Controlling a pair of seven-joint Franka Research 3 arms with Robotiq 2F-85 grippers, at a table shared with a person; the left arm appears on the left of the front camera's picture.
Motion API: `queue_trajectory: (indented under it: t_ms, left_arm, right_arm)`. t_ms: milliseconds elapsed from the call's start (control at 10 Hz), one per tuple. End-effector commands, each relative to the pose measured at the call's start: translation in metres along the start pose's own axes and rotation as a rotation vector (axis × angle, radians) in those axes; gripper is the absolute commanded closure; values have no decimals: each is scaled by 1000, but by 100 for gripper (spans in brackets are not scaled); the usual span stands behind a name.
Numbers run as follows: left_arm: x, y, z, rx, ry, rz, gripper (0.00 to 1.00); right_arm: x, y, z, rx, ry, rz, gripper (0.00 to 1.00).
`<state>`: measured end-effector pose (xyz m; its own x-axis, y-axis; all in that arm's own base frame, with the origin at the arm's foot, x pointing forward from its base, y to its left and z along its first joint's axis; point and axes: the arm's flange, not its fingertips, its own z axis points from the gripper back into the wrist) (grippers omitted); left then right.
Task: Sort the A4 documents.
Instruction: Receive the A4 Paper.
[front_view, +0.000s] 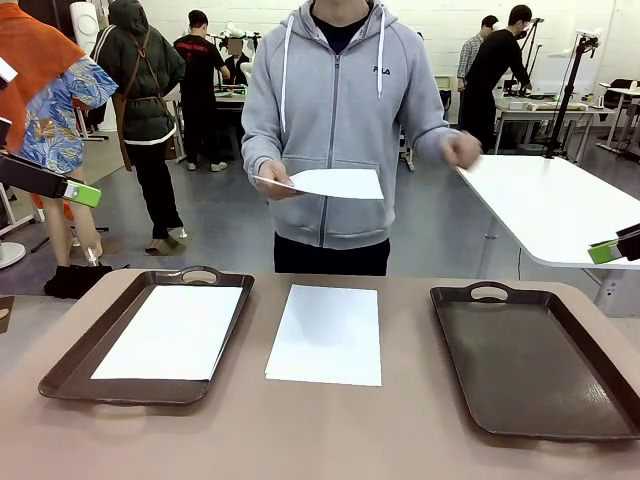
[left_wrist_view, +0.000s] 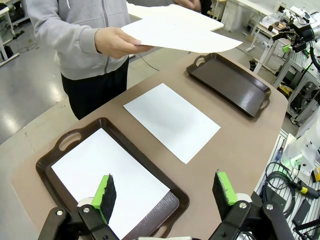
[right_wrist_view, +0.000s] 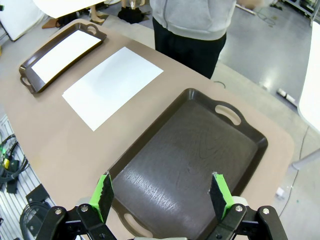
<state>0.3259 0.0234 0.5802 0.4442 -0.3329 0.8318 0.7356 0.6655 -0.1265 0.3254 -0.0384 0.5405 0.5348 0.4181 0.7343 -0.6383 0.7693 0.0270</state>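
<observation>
While my left gripper (left_wrist_view: 165, 192) and right gripper (right_wrist_view: 162, 192) hang wide open, empty, one A4 sheet (front_view: 172, 332) lies in the left tray (front_view: 62, 372), a middle sheet (front_view: 325, 335) on the worktop (front_view: 300, 430) between trays, a third sheet (front_view: 338, 183) in the person's hand (front_view: 275, 180); I'd pinch the middle sheet by its near edge.

The tan table (front_view: 330, 435) carries a dark brown tray (front_view: 75, 365) at its left, a white A4 sheet (front_view: 327, 335) flat in the middle, and a second dark brown tray (front_view: 535, 355) at its right.
</observation>
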Motion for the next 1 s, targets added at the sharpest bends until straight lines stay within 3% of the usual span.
queue_trajectory:
  t_ms: [0,900]
  left_arm:
    - [0,0,-1,-6,1,-5,0]
    - [0,0,-1,-6,1,-5,0]
  right_arm:
    - [0,0,-1,10,-3,-1,0]
    - [0,0,-1,10,-3,-1,0]
